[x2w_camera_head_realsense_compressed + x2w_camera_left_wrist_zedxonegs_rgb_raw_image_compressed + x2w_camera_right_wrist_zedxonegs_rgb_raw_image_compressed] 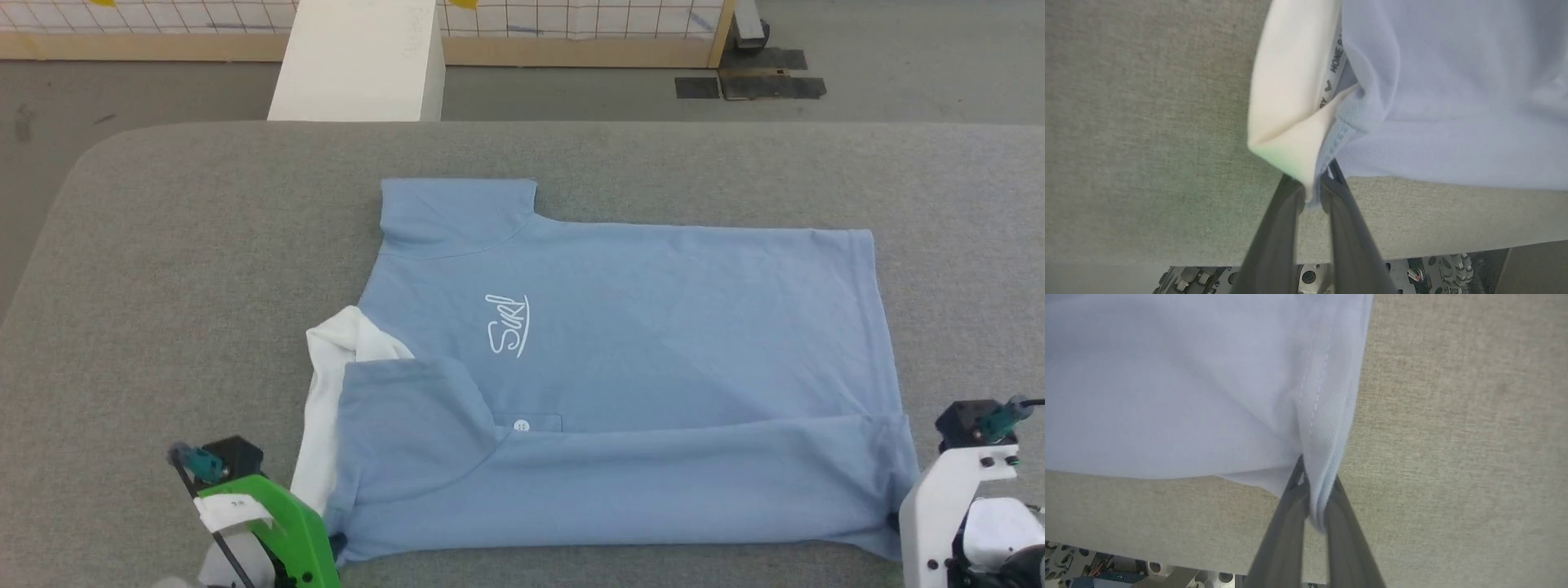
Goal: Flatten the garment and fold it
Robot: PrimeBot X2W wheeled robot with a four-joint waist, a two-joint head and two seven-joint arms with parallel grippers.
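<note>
- The garment (620, 343) lies spread on the grey table (180, 269), its near edge doubled over away from me.
- My left gripper (1312, 190) is pinched tight on the corner by the white collar (1286, 102).
- My right gripper (1318, 494) is clamped on the hem corner. I judge that holding both ends lets the fold travel evenly.
</note>
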